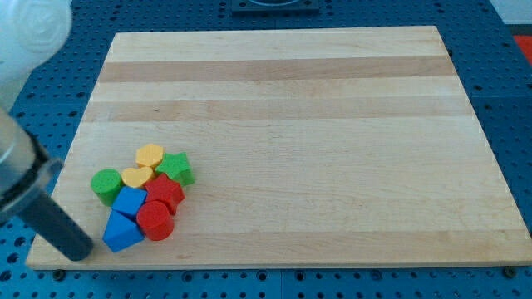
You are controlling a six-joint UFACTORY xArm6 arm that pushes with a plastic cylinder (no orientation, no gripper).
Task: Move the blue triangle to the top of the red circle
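Observation:
The blue triangle (121,232) lies near the board's bottom left corner, touching the left side of the red circle (155,221). A blue cube (130,202) sits just above the triangle. A red star sits just above the red circle. My rod comes in from the view's left edge and my tip (81,252) rests on the board a little left of and below the blue triangle, apart from it.
A green cylinder (105,185), a yellow heart-like block (137,177), a yellow hexagon (150,155) and a green star (175,168) are packed together above the blue and red blocks. The wooden board (299,124) lies on a blue perforated table (511,91).

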